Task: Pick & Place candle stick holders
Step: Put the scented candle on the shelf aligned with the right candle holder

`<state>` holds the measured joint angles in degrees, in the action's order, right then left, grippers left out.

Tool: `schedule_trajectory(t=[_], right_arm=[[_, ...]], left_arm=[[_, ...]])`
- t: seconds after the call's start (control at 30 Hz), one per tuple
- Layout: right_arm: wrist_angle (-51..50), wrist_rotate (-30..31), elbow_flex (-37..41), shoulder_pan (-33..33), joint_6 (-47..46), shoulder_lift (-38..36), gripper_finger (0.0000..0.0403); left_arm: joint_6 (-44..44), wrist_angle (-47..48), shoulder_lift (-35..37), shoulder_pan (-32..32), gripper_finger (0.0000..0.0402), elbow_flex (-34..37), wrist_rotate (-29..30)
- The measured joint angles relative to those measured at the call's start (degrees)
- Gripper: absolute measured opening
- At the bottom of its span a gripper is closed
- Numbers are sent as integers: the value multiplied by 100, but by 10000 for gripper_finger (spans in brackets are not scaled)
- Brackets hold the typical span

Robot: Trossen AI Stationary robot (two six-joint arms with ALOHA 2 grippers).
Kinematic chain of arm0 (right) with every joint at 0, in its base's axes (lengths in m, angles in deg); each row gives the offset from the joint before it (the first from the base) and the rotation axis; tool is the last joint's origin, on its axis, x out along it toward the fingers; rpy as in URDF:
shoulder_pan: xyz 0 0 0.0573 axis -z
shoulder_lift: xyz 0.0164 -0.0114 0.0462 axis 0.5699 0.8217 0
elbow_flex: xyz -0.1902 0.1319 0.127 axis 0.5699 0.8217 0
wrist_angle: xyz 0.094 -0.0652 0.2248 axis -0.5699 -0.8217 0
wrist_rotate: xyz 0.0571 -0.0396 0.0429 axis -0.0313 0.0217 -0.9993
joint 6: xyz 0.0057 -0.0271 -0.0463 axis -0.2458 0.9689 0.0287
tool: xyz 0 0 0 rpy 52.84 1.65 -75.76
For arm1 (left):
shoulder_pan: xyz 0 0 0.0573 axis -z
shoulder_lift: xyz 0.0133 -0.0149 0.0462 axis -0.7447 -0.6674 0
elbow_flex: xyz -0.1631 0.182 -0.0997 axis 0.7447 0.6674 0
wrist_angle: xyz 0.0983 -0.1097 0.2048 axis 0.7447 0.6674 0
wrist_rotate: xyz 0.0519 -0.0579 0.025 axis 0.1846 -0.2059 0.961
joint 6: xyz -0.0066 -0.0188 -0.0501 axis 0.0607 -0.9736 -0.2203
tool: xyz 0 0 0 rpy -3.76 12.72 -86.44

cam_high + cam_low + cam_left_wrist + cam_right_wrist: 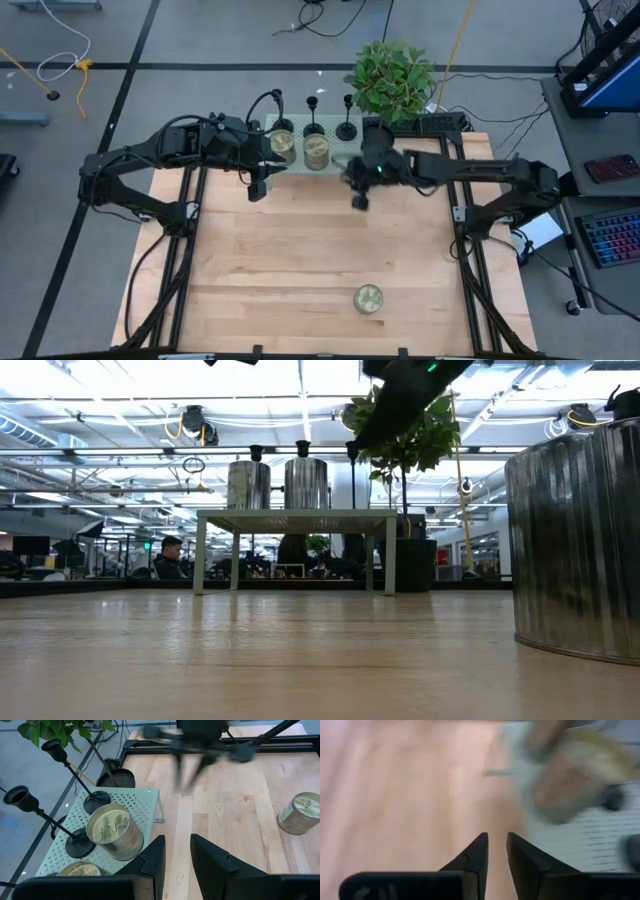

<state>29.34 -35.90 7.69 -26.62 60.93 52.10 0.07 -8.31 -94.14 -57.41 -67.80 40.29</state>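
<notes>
Three black candle stick holders point(283, 125) point(314, 128) point(347, 130) stand upright on their disc bases in a row on a pale green perforated stand point(300, 165) at the table's far edge. Two of them show in the left wrist view point(75, 775) point(45, 820). My left gripper point(257, 188) hovers just near of the stand's left part, its fingers point(177, 855) a little apart and empty. My right gripper point(360, 200) hovers near the stand's right end, its fingers point(497, 845) a little apart and empty; its wrist view is blurred.
Two round tins point(283, 147) point(316, 152) stand on the stand in front of the holders. A third tin point(368, 298) stands on the wooden table near its near edge. A potted plant point(392, 78) stands on the table at its far edge, just right of the stand.
</notes>
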Motion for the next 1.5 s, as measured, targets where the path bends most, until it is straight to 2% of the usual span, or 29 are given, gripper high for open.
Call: schedule_trajectory(t=[0.13, 0.27, 0.43, 0.53, 0.63, 0.8, 1.2, 1.5], right_arm=[[-632, -373, 0, -779, -402, -89, 83], [-582, -80, 48, -1621, -725, -21, 116], [-632, -99, 293, -2525, -1070, 11, 150], [-732, -576, 434, -2983, -1583, 4, 158], [-384, -1099, 701, -3402, -1941, 6, 159], [715, -1132, 1300, -3956, -2205, 8, 152], [2942, -1136, 2633, -4352, -2962, 82, 148], [3361, -1261, 2756, -4371, -2991, 455, 147]], left_arm=[[-1, 0, 0, 0, 97, 0, -1], [-4, -1, 0, 0, 97, 0, -2], [-5, -2, 0, 0, 97, 0, -4], [-4, -2, 0, 0, 97, 0, -2], [23, -1, 0, 0, 97, 0, -2], [93, -4, 2, 0, 97, 0, -2], [107, -31, 0, 0, 97, 0, 0], [83, -229, -2, 0, 97, 0, 0]])
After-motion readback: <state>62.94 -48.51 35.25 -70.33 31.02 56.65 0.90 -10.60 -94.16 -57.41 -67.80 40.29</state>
